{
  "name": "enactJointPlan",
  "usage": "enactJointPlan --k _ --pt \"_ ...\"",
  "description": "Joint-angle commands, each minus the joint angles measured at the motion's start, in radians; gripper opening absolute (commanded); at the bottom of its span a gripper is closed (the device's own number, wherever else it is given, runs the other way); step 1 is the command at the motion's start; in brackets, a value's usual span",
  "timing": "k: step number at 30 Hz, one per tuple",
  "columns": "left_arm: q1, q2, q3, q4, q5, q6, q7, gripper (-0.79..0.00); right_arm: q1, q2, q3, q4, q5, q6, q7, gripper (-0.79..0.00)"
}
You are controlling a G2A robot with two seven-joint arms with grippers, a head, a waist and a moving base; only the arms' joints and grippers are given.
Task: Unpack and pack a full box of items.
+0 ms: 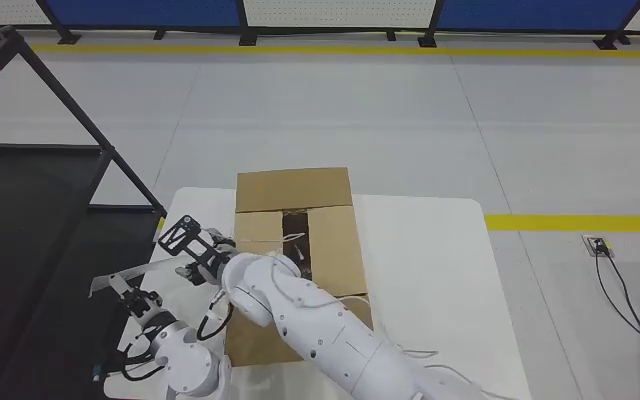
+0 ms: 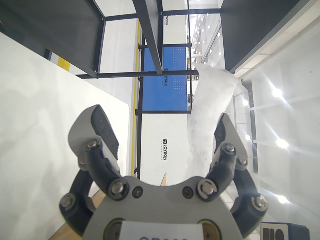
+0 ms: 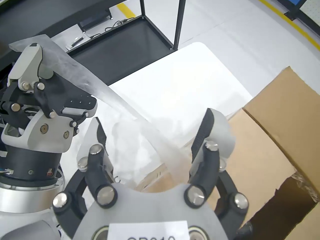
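An open cardboard box (image 1: 300, 190) stands mid-table with its flaps spread; its dark inside shows through a gap (image 3: 295, 201). A long translucent white strip (image 3: 75, 71) stretches through the air left of the box. My left gripper (image 2: 160, 116) is open, and the strip (image 2: 212, 96) clings to one finger pad (image 2: 221, 131). My right gripper (image 3: 153, 119) is open too, with the strip running between its fingers. In the top view both grippers hover over the table's left edge, the left (image 1: 135, 297) nearer the front and the right (image 1: 185, 240) close to the box.
The white table (image 1: 430, 260) has bare room right of the box. A black metal shelf rack (image 1: 60, 230) stands close on the left, just beyond the table edge. Blue and white barrier panels (image 1: 340, 12) line the far floor.
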Motion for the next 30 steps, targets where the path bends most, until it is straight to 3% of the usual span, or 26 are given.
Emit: enactJointPlan --k 1,8,12,28,29,30 --pt "0.001 -0.001 0.0 -0.002 -0.002 0.002 -0.002 0.0 0.0 -0.005 -0.003 0.004 -0.015 0.011 0.007 -0.523" --pt "0.005 -0.004 0.003 -0.01 -0.003 0.004 -0.005 0.0 -0.006 -0.024 -0.011 0.01 -0.056 0.039 0.006 -0.631" --pt "0.007 -0.005 0.003 -0.012 -0.002 0.004 -0.005 0.0 -0.008 -0.031 -0.003 0.018 -0.064 0.034 0.002 -0.785" --pt "-0.006 -0.006 -0.045 -0.006 -0.02 0.009 -0.001 0.0 0.003 -0.049 0.039 0.059 -0.072 0.013 0.012 -0.785" --pt "-0.006 -0.006 -0.046 -0.006 -0.02 0.008 -0.002 0.0 0.003 -0.049 0.04 0.06 -0.073 0.013 0.014 -0.745" --pt "-0.005 -0.006 -0.047 -0.007 -0.021 0.008 0.0 0.0 0.004 -0.05 0.041 0.06 -0.074 0.013 0.016 -0.785"
